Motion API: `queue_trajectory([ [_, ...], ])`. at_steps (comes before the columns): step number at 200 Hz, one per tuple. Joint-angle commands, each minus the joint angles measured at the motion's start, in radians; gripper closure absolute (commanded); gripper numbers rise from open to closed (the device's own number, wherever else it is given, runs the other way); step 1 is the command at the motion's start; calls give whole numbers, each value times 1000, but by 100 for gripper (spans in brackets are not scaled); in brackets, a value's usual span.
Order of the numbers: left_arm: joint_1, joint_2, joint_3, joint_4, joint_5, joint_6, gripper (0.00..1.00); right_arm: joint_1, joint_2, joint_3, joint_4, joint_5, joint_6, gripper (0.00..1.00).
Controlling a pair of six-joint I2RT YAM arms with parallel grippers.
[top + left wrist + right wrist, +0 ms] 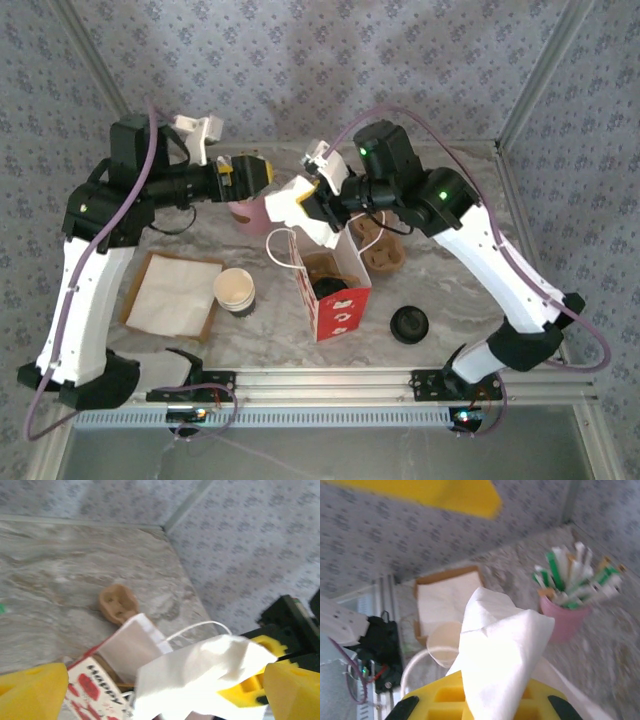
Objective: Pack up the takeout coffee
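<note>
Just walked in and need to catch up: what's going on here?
The right arm's fingers are shut on a white napkin, holding it above the open red-and-white paper bag. The left arm's fingers stand open beside the napkin, gripping nothing. A paper cup and a black lid sit on the table outside the bag.

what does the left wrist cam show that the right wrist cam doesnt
Left wrist adds: the brown carrier lying on the table beyond the bag, and the bag's red printed side.
Right wrist adds: the pink cup full of sachets, the tray of napkins and the paper cup in front of it.
Both share: the white napkin, pinched in the right end effector.
</note>
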Motion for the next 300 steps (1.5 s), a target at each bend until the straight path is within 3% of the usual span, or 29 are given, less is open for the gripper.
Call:
queue_trajectory([
  [1, 4, -74, -52, 38, -157, 0, 1, 16, -76, -64, -55, 186, 95, 100],
  [43, 6, -178, -221, 86, -247, -28, 1, 24, -86, -140, -81, 261, 204, 100],
  [142, 7, -255, -395, 100, -260, -49, 1, 93, 151, -106, -151, 413, 325, 100],
  [236, 10, -269, -439, 120, -243, -46, 1, 101, 204, -293, 63, 427, 410, 100],
  [262, 10, -271, -447, 120, -243, -47, 1, 101, 194, -275, 49, 438, 414, 77],
  [300, 12, -275, -457, 126, -239, -56, 1, 101, 166, -223, 12, 450, 413, 64],
])
